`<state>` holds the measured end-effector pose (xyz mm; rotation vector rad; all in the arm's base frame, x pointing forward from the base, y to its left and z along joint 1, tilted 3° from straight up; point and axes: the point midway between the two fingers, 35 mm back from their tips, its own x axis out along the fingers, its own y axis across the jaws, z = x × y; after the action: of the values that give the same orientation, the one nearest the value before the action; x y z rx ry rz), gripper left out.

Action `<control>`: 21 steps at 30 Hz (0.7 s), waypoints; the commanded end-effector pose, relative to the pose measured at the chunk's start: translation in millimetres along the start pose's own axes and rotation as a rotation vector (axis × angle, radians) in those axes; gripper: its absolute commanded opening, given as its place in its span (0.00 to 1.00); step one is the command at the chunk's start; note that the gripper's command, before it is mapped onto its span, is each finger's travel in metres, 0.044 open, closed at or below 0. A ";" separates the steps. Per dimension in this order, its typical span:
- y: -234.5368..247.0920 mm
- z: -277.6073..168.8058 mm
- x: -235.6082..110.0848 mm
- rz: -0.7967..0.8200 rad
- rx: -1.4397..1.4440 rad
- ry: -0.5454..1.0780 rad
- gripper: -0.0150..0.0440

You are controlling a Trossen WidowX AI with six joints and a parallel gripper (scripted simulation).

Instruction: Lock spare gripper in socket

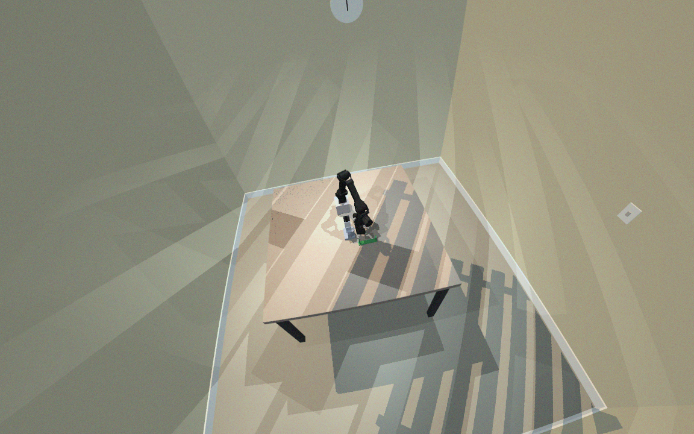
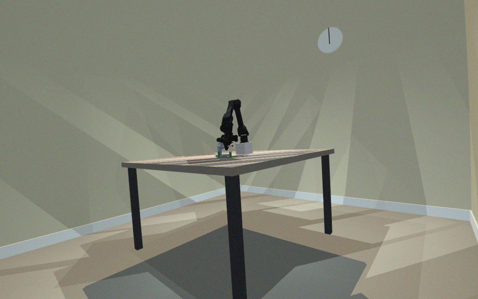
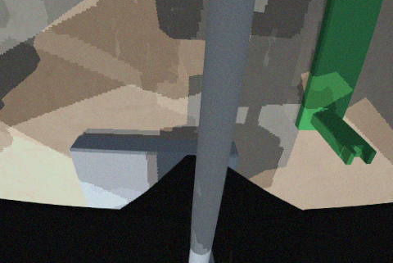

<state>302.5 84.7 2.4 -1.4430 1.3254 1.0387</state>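
Note:
My gripper (image 3: 199,247) (image 1: 361,228) (image 2: 226,145) is shut on the lock pin (image 3: 224,99), a long grey rod with a red cap at its far end. In the wrist view the pin points away from me over the table. The green rest (image 3: 341,34) (image 1: 367,242) (image 2: 224,155) lies to the right of the pin, with a small forked end near the table. A pale grey-blue block, part of the mount, sits low left of the pin, partly hidden by my fingers.
A white box (image 1: 343,209) (image 2: 243,148) holds the arm's base at the back of the wooden table (image 1: 311,280) (image 2: 270,158). The table stands in a walled room with a round clock (image 2: 330,39) on the wall.

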 end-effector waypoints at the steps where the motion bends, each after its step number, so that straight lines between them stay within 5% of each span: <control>1: -0.1 -2.6 0.8 -0.001 -0.001 -0.001 0.25; 21: 0.0 -17.2 4.5 0.002 -0.003 -0.001 0.25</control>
<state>302.7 68.9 2.3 -1.4419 1.3283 1.0419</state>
